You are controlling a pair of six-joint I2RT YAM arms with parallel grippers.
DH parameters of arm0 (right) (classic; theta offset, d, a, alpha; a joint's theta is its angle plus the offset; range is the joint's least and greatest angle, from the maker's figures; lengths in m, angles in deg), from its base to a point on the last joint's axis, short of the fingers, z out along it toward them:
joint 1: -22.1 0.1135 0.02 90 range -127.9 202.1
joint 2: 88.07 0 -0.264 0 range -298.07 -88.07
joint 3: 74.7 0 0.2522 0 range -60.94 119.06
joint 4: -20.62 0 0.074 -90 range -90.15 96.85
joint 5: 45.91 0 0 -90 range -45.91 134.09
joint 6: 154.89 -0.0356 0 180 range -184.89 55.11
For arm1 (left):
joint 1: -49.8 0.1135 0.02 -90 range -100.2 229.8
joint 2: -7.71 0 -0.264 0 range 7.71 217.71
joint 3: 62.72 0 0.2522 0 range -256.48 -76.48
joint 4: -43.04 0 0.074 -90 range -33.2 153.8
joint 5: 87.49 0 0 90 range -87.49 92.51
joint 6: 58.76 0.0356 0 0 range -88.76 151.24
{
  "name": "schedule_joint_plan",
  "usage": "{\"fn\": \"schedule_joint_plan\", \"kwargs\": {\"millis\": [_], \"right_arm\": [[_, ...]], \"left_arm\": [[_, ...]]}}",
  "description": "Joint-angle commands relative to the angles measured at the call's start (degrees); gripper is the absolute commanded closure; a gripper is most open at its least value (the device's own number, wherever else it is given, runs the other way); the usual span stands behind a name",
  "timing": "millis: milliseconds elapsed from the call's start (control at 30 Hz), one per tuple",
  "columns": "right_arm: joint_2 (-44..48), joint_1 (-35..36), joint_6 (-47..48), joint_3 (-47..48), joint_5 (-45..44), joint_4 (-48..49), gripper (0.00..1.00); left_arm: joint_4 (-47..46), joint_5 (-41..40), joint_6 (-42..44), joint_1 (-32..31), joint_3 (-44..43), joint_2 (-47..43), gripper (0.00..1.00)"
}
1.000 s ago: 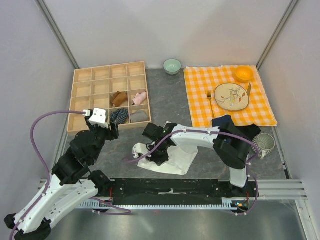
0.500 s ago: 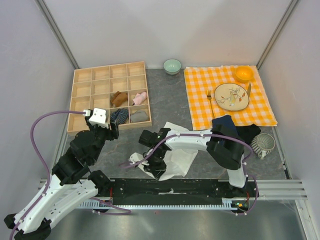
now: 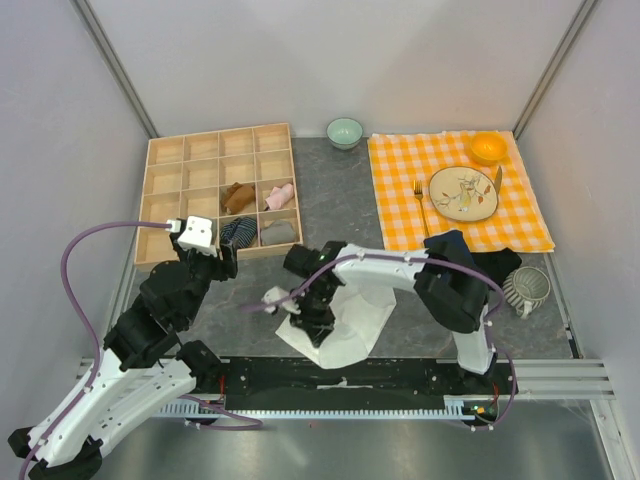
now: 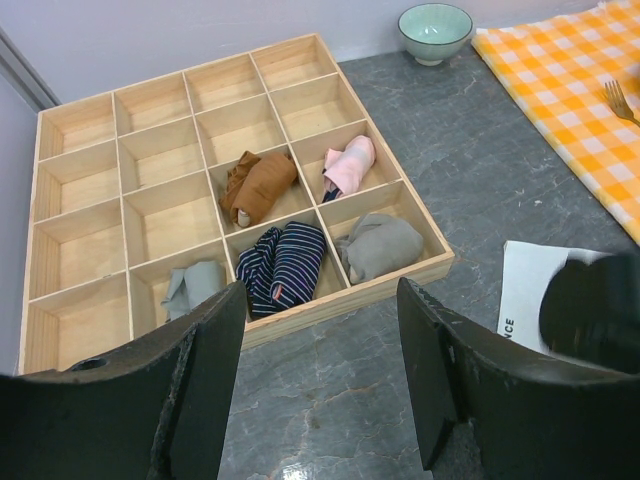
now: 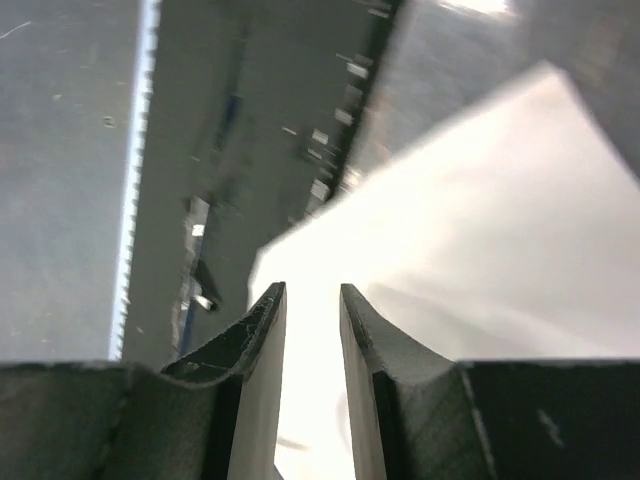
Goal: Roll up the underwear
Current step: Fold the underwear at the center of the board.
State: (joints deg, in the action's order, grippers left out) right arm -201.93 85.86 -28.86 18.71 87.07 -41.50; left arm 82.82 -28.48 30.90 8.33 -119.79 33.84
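Observation:
The cream-white underwear lies on the grey table near the front edge. It also fills the right wrist view. My right gripper is low over its left part, jaws nearly together but empty. The rust-brown underwear sits rolled in a middle cell of the wooden tray, also seen in the left wrist view. My left gripper is open and empty just in front of the tray.
The tray also holds a pink roll, a dark striped sock bundle and grey rolls. A green bowl stands behind. The checked cloth carries a plate, fork and orange bowl. Dark clothes and a mug lie at the right.
My right gripper lifted and turned over part of the cream-white cloth, then swung toward the near edge. The cloth now reaches further toward the front. The left arm has not moved.

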Motion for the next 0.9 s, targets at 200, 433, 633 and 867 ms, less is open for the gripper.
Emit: {"fn": "schedule_joint_plan", "kwargs": {"millis": [200, 433, 633, 867], "right_arm": [[8.4, -26.5, -4.4, -0.3, -15.1, 5.7, 0.61], [3.9, -34.0, -4.2, 2.1, -22.1, 5.6, 0.59], [-0.2, -36.6, -4.3, 4.2, -22.2, 4.7, 0.57], [-3.8, -36.5, -4.9, 6.1, -16.6, 2.2, 0.57]], "left_arm": [[-2.2, 1.6, 1.7, 0.3, -0.1, 0.8, 0.32], [-1.8, 3.4, 1.6, 0.3, -0.2, 1.6, 0.31], [-1.7, 4.5, 1.5, 0.3, -0.5, 2.2, 0.31], [-1.7, 5.0, 1.5, 0.3, -0.5, 2.3, 0.32]]}}
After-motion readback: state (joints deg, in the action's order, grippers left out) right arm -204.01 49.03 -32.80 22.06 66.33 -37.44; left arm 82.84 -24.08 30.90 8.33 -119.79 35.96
